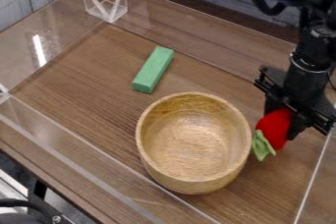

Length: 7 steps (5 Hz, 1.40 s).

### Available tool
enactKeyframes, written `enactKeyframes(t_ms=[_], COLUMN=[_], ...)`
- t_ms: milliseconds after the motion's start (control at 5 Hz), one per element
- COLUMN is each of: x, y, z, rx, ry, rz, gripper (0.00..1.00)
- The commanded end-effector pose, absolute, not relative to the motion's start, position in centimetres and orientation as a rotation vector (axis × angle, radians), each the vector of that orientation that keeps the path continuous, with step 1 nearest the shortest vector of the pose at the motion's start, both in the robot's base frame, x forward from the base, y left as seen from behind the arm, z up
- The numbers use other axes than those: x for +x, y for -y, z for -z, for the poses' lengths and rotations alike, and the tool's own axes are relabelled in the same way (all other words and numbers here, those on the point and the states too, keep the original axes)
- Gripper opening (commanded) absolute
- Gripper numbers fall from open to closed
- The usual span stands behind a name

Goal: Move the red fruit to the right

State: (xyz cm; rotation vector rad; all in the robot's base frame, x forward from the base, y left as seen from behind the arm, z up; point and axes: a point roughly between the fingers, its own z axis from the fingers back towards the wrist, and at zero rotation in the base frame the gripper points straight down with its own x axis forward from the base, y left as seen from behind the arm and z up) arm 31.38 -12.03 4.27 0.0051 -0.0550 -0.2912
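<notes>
Single camera view, wooden table [79,90] with clear acrylic walls around it. Landmark is the wooden bowl [195,140], round, light wood, upright, sitting toward the near side of the table. Black gripper [280,128] comes down from the top right, pointing straight down, just right of the bowl's right rim. Fingers are closed on the red fruit [274,126], a small bright red strawberry held between them, with its light green leafy end [261,146] sticking out below and to the left, toward the bowl. The fruit sits immediately right of the bowl, about level with the rim; cannot tell if the leafy end touches the bowl wall or the table. The fruit looks lifted or barely at the surface, contact unclear. Green rectangular block [153,69] lies flat on the table, behind the bowl and to its left, apart from it, long axis running diagonally. A clear acrylic V-shaped piece [105,5] stands far behind the bowl to the left, near the back wall. The bowl holds nothing. Dark arm links rise above the gripper, out of the top right of the frame.
</notes>
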Motion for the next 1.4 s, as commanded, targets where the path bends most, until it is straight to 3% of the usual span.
enactKeyframes(t_ms=[0, 600, 1200], x=[32.1, 34.7, 34.3], y=[12.2, 13.0, 12.6], z=[-6.6, -3.0, -2.2], rx=[-0.014, -0.033, -0.04], ry=[0.117, 0.081, 0.041], rz=[0.249, 0.29, 0.286], gripper=[0.0, 0.0, 0.0])
